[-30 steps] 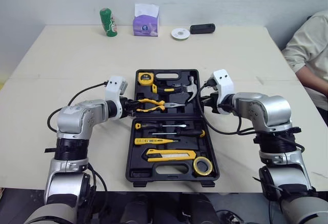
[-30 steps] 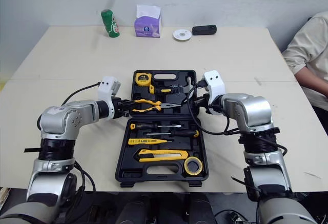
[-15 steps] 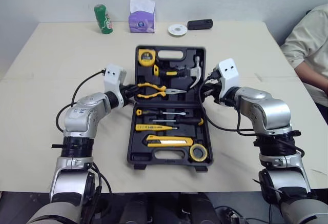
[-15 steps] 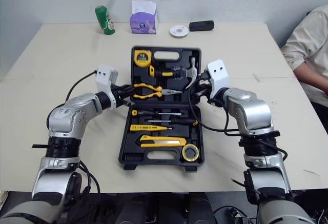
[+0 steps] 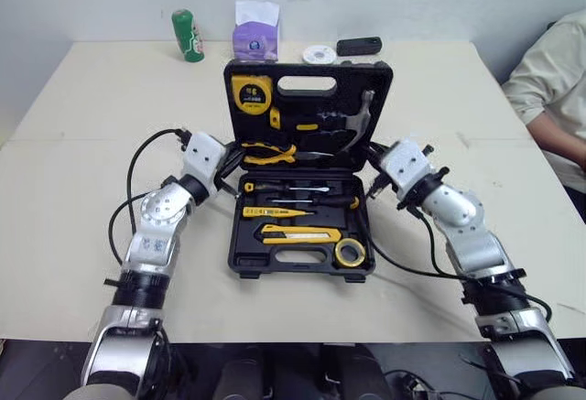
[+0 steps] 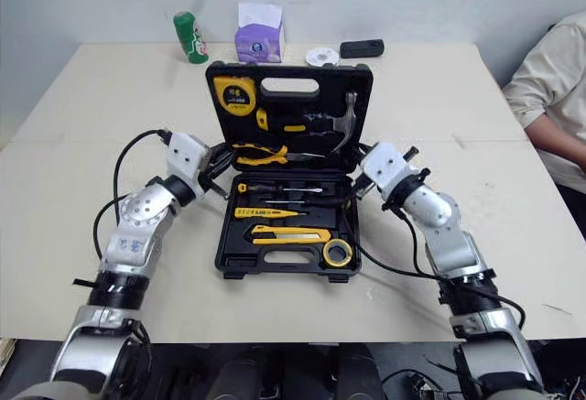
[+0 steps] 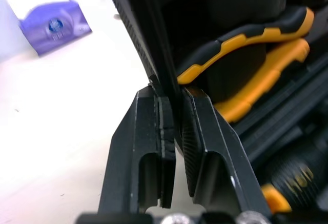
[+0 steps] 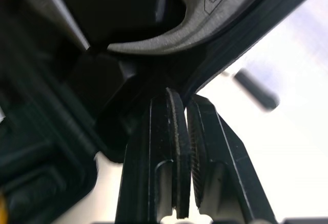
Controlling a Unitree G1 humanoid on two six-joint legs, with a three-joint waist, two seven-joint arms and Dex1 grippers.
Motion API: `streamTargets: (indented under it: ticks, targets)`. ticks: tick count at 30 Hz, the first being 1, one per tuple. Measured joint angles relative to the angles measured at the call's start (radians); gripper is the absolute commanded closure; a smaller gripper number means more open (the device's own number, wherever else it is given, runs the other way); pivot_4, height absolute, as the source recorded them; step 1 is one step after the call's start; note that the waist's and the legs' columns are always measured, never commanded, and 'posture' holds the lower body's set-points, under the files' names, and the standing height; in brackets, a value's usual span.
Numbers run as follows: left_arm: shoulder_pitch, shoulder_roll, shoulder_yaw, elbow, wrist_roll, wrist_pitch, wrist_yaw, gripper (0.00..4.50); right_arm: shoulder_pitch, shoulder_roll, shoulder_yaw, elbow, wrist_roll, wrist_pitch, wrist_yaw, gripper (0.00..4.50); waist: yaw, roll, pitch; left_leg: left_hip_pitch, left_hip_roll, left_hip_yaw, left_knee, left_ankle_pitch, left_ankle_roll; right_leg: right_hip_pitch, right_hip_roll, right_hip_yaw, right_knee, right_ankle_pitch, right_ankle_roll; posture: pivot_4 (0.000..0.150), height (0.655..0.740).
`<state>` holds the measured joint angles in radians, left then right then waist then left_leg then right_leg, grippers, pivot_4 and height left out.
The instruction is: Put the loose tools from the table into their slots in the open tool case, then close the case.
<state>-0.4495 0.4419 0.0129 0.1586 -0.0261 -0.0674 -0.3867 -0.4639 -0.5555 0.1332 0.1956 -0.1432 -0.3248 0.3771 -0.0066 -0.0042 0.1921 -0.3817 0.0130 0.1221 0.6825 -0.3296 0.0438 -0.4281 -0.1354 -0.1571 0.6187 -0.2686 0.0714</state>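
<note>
At the middle of the table (image 5: 92, 144) lies the tool case (image 5: 302, 275), its base flat and its lid (image 5: 380, 78) standing tilted up from the far edge of the base, not closed. All tools sit inside the case: a yellow tape measure (image 5: 250, 93), a hammer (image 5: 352, 121) and yellow-black pliers (image 5: 267, 153) in the lid, and screwdrivers (image 5: 293, 187), a yellow tester pen (image 5: 270, 210), a utility knife (image 5: 300, 232) and a roll of tape (image 5: 349, 253) in the base. At the left side of the case, the left gripper (image 7: 170, 96) has its fingers narrow and pinching the thin side edge of the lid, just beside the pliers. At the right side of the case, the right gripper (image 8: 183, 97) has its fingers almost together, and they pinch the lid's rim near the hammer head. Behind the case stand a green can (image 5: 187, 35), a purple tissue box (image 5: 255, 31), a small white disc (image 5: 320, 54) and a black object (image 5: 359, 46). Well apart from the case, to its right, a person's sleeve (image 5: 549, 80) is at the table edge.
</note>
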Motion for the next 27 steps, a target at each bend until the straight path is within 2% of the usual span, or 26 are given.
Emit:
streamTargets:
  ticks: [3,4,5,6,7,8,9,11,13,15,17,18,19,20,24,26,27]
  targets:
    - [0.101,0.027,0.029,-0.105,-0.013,0.043,-0.002,1.94,0.092,-0.068,-0.001,-0.022,-0.033,-0.134,0.012,2.99,0.002,0.0,0.0,0.0,0.001,0.0,0.0,0.0,0.0,0.0,0.0,0.0,0.0,0.0,0.0,0.15,0.7278]
    - [0.139,0.04,0.051,-0.159,-0.053,0.103,-0.017,1.42,0.139,-0.09,-0.014,-0.067,-0.009,-0.132,0.04,2.44,0.001,0.0,0.001,0.0,0.001,-0.001,0.0,0.0,0.0,0.0,0.0,0.0,0.0,0.0,0.0,0.15,0.7278]
    - [0.187,0.065,0.083,-0.219,-0.109,0.18,-0.039,1.02,0.195,-0.121,-0.033,-0.126,0.029,-0.125,0.073,1.94,-0.001,0.0,0.002,0.0,0.002,-0.001,0.0,0.0,0.0,0.0,0.0,0.0,0.0,0.0,-0.001,0.15,0.7278]
    - [0.253,0.114,0.149,-0.321,-0.233,0.332,-0.083,0.57,0.281,-0.187,-0.075,-0.249,0.131,-0.054,0.145,1.5,-0.002,0.001,0.006,-0.002,0.002,-0.001,0.0,0.0,0.0,-0.001,0.0,0.0,0.0,-0.001,-0.001,0.15,0.7278]
    - [0.307,0.161,0.204,-0.38,-0.311,0.414,-0.115,0.13,0.34,-0.246,-0.11,-0.32,0.2,-0.004,0.196,1.49,-0.002,0.001,0.008,-0.001,0.003,-0.003,0.0,0.0,0.0,0.0,0.0,0.0,-0.001,-0.001,-0.001,0.15,0.7278]
    - [0.386,0.237,0.304,-0.477,-0.455,0.552,-0.179,0.06,0.437,-0.342,-0.188,-0.447,0.349,0.121,0.292,1.49,0.0,0.0,0.008,-0.001,0.003,-0.004,0.001,0.0,-0.001,0.0,0.001,0.0,-0.001,-0.001,-0.002,0.15,0.7278]
    - [0.453,0.291,0.374,-0.525,-0.523,0.619,-0.222,0.06,0.508,-0.408,-0.246,-0.506,0.423,0.187,0.349,1.49,0.0,0.0,0.008,0.001,0.003,-0.005,0.0,-0.001,-0.001,0.003,0.001,0.0,-0.002,-0.001,-0.002,0.15,0.7278]
    - [0.574,0.372,0.522,-0.59,-0.655,0.742,-0.315,0.06,0.656,-0.496,-0.39,-0.618,0.58,0.342,0.472,1.49,0.007,0.001,0.009,0.014,0.005,-0.009,-0.001,-0.005,-0.001,0.019,0.002,-0.004,-0.013,-0.002,-0.003,0.15,0.7278]
    - [0.641,0.407,0.605,-0.594,-0.707,0.812,-0.359,0.06,0.781,-0.527,-0.494,-0.669,0.681,0.464,0.569,1.49,0.015,0.001,0.008,0.02,0.006,-0.012,-0.001,-0.016,0.001,0.027,0.004,-0.004,-0.017,-0.002,-0.004,0.15,0.7278]
    - [0.636,0.41,0.613,-0.562,-0.708,0.828,-0.358,0.06,0.817,-0.528,-0.526,-0.67,0.725,0.535,0.614,1.49,0.028,0.003,0.009,0.022,0.006,-0.014,-0.001,-0.017,0.001,0.031,0.004,-0.003,-0.023,-0.003,-0.005,0.15,0.7278]
    - [0.567,0.409,0.581,-0.517,-0.688,0.827,-0.332,0.06,0.824,-0.523,-0.531,-0.672,0.744,0.572,0.636,1.49,0.037,0.004,0.01,0.022,0.006,-0.015,-0.002,-0.017,0.001,0.032,0.004,-0.002,-0.025,-0.011,-0.017,0.15,0.7278]
    - [0.528,0.409,0.559,-0.501,-0.677,0.826,-0.318,0.06,0.823,-0.512,-0.527,-0.68,0.749,0.588,0.643,1.49,0.04,0.003,0.01,0.022,0.006,-0.015,-0.003,-0.017,0.0,0.031,0.004,-0.002,-0.025,-0.01,-0.016,0.15,0.7278]
    - [0.503,0.408,0.54,-0.499,-0.674,0.825,-0.31,0.06,0.822,-0.501,-0.519,-0.692,0.752,0.597,0.646,1.49,0.04,0.003,0.009,0.021,0.006,-0.014,-0.004,-0.017,-0.002,0.03,0.004,-0.003,-0.024,-0.004,-0.006,0.15,0.7278]
    - [0.491,0.408,0.523,-0.501,-0.674,0.824,-0.306,0.06,0.821,-0.497,-0.505,-0.704,0.753,0.606,0.648,1.49,0.038,0.004,0.009,0.021,0.006,-0.013,-0.004,-0.018,-0.007,0.029,0.004,-0.003,-0.023,-0.002,-0.003,0.15,0.7278]
    - [0.456,0.409,0.46,-0.497,-0.641,0.797,-0.315,0.06,0.824,-0.47,-0.489,-0.739,0.75,0.642,0.645,1.49,0.031,0.004,0.009,0.01,0.005,-0.009,-0.004,-0.014,-0.002,0.017,0.006,-0.003,-0.017,-0.003,-0.003,0.15,0.7278]
    - [0.44,0.411,0.417,-0.479,-0.608,0.764,-0.328,0.06,0.827,-0.45,-0.479,-0.757,0.738,0.649,0.641,1.49,0.031,0.003,0.009,0.01,0.005,-0.008,-0.004,-0.015,-0.002,0.017,0.007,-0.003,-0.017,-0.003,-0.003,0.15,0.7278]
    - [0.424,0.411,0.399,-0.459,-0.594,0.751,-0.332,0.31,0.827,-0.447,-0.463,-0.761,0.732,0.65,0.641,1.74,0.033,0.003,0.009,0.01,0.005,-0.008,-0.003,-0.014,-0.001,0.017,0.007,-0.004,-0.018,-0.003,-0.003,0.15,0.7278]
